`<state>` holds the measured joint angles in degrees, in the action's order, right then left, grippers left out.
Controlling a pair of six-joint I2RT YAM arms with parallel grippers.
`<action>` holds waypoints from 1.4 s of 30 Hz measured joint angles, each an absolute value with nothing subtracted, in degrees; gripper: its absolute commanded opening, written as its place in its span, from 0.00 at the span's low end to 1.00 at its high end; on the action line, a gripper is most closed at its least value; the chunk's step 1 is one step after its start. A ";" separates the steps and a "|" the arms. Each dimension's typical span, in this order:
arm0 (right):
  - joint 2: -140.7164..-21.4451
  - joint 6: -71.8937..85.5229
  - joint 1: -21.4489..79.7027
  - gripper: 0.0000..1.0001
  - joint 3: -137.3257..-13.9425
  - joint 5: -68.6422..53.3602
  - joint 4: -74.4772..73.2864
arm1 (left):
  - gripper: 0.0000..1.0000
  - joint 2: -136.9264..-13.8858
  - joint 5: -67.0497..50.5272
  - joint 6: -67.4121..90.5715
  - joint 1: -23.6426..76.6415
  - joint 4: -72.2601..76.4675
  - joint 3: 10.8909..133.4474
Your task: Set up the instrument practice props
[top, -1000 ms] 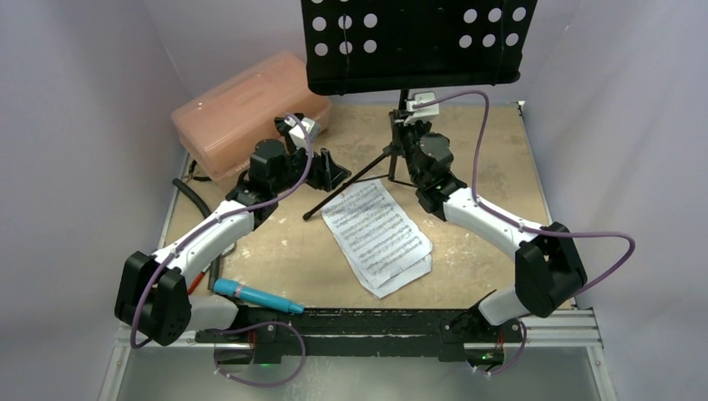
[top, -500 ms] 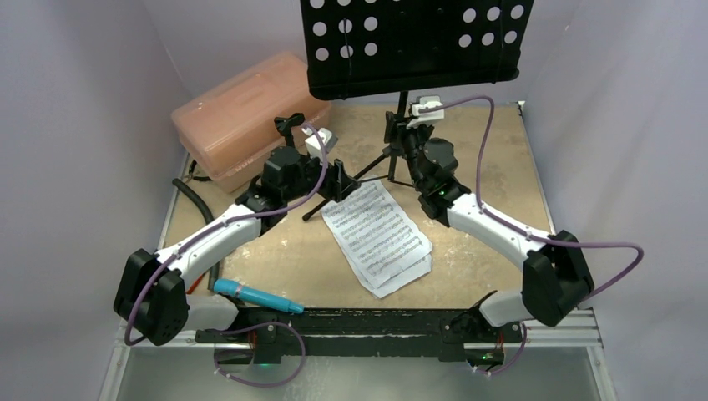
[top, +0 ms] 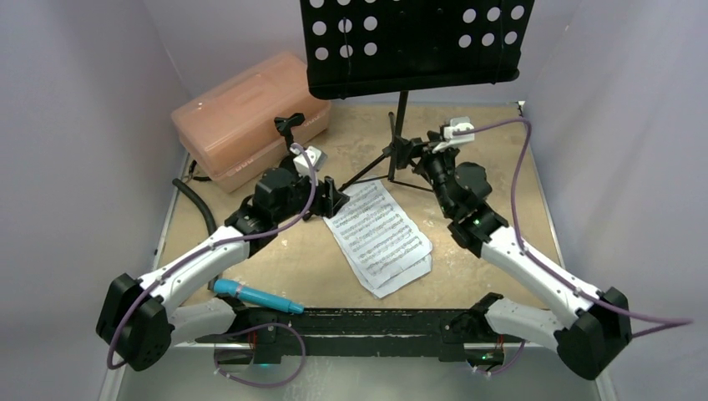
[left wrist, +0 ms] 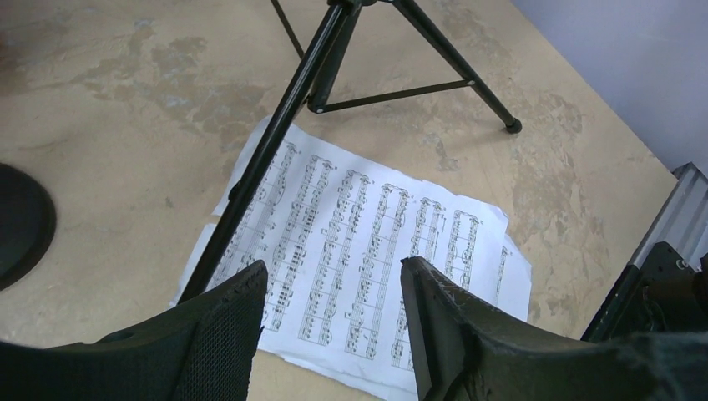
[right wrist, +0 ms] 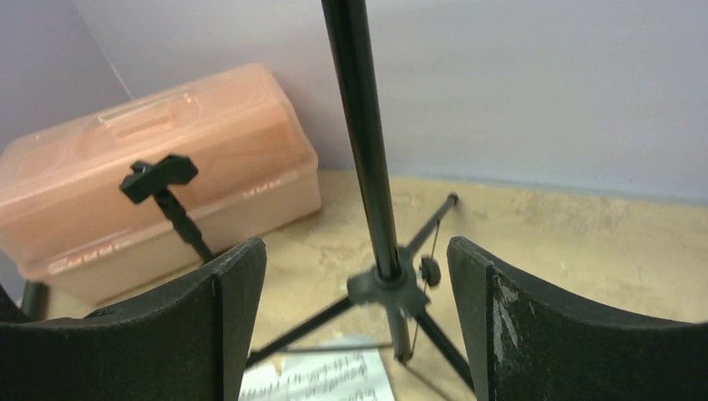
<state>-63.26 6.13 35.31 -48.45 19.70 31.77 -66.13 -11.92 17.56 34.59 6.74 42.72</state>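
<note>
The black music stand [top: 417,46] rises at the back on its pole [right wrist: 359,125] and tripod. Two white sheet-music pages [top: 380,238] lie overlapped on the table in front of it. My left gripper [top: 334,199] hovers open over their upper left corner, the pages [left wrist: 367,242] visible between its fingers, beside a tripod leg [left wrist: 275,134]. My right gripper [top: 415,150] is open just right of the pole, whose hub [right wrist: 388,284] sits ahead of the fingertips, untouched. The small mic stand [top: 288,125] stands by the box. The cyan microphone [top: 255,296] lies near the front left.
A pink translucent box [top: 242,113] sits at the back left. A black cable [top: 196,200] curves along the left edge. The mic stand's round base [left wrist: 21,221] is left of my left gripper. The black base rail [top: 359,322] runs along the near edge.
My right gripper opened, let go of the stand pole and pulled back to the right. My left gripper swung down and right toward the sheet music.
</note>
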 measured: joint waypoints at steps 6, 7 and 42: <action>-51.77 12.16 35.31 0.83 -42.02 18.22 20.91 | 0.60 -59.59 -7.64 20.73 34.59 3.42 38.37; -50.52 12.97 35.31 0.83 -41.30 17.98 19.44 | 0.60 -58.54 -6.94 22.00 34.59 2.87 37.23; -60.01 44.01 31.55 0.86 -34.37 10.15 -13.72 | 0.62 -64.58 -2.11 76.16 34.59 12.51 16.08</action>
<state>-60.01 44.01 31.55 -34.37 10.15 -13.72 -64.58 -2.11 76.16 34.59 12.51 16.08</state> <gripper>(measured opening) 0.866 0.629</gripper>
